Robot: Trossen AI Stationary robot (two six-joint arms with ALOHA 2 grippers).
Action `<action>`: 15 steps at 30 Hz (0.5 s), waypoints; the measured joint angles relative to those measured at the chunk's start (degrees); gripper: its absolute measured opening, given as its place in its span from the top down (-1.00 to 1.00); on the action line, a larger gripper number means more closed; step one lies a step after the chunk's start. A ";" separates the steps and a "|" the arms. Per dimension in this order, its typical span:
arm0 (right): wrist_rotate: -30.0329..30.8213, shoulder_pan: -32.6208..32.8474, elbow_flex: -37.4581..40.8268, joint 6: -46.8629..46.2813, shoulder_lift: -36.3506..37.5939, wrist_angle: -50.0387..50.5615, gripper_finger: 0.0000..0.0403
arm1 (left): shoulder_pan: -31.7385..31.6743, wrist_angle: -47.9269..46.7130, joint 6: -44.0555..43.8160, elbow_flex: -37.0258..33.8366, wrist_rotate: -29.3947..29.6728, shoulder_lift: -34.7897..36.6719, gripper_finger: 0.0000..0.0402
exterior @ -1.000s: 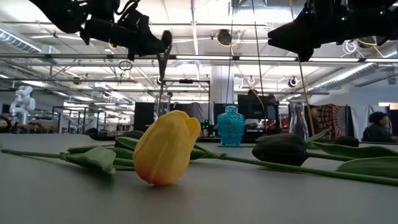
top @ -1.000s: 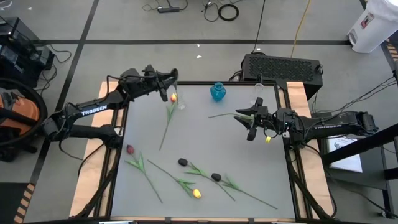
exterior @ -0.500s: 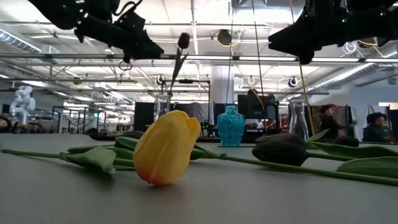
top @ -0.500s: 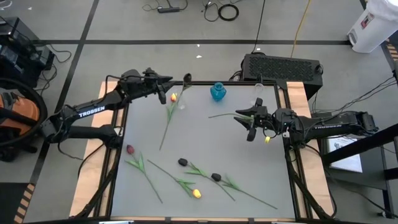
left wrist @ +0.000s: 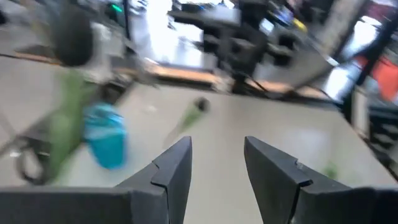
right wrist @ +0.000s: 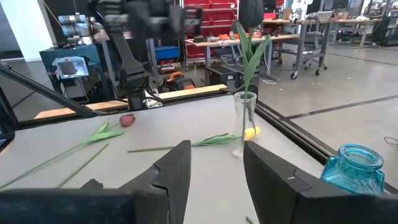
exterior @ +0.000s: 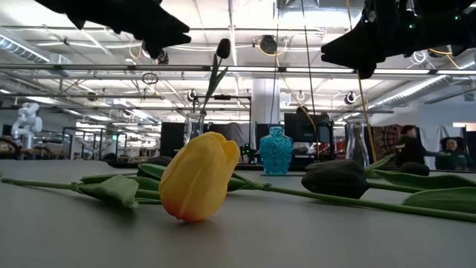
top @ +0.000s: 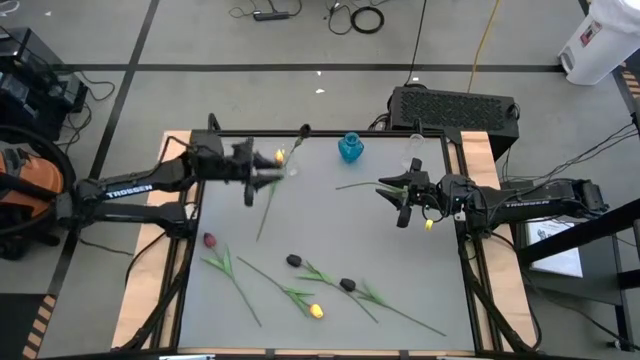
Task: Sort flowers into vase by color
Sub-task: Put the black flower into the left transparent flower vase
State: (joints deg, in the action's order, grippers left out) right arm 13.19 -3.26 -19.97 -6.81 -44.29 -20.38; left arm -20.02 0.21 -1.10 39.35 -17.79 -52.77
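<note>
The left end effector (top: pixel 262 178) hangs above the desk (top: pixel 330 240) toward its far left part, fingers (left wrist: pixel 177 168) apart and empty. Just beyond it, toward 1 o'clock in the high view, a clear vase (right wrist: pixel 244 124) stands near the far edge with a black tulip (exterior: pixel 222 49) upright in it, its bud above the rim; a yellow tulip (top: pixel 279 156) lies on the desk beside the vase base, its stem running back toward 7 o'clock. At 3 o'clock from this vase a blue vase (top: pixel 350 148) stands at the far edge, and a second clear vase (top: pixel 416 146) stands further right.

The right end effector (top: pixel 392 196) hovers over the desk's right side, fingers (right wrist: pixel 177 168) apart, nothing between them. A green stem (top: pixel 360 185) lies just off its tip toward 10 o'clock.

Well apart from both, across the near half of the desk, lie a dark red tulip (top: pixel 209 240) at the left, two black tulips (top: pixel 294 260) (top: pixel 347 285) in the middle, and another yellow tulip (top: pixel 316 311) nearest the front edge, their stems slanting side by side.
</note>
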 joint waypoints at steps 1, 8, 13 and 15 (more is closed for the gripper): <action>0.00 0.00 0.00 0.00 0.02 0.03 0.31 | 1.83 -1.20 -0.06 0.02 0.07 0.00 0.23; -5.29 0.01 0.00 -2.39 -0.11 0.36 0.31 | 11.66 -10.95 -0.11 0.00 7.41 -0.02 0.24; -10.21 2.54 0.00 -5.62 -2.21 1.92 0.31 | 15.67 -17.27 -0.07 0.00 12.88 -0.02 0.24; -10.21 3.96 0.00 -7.04 -3.46 3.33 0.31 | 16.84 -18.83 -0.11 0.00 13.41 -0.02 0.24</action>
State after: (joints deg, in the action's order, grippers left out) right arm 2.98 0.70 -19.97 -13.85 -47.75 -17.05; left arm -3.18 -18.62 -1.21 39.35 -4.38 -52.80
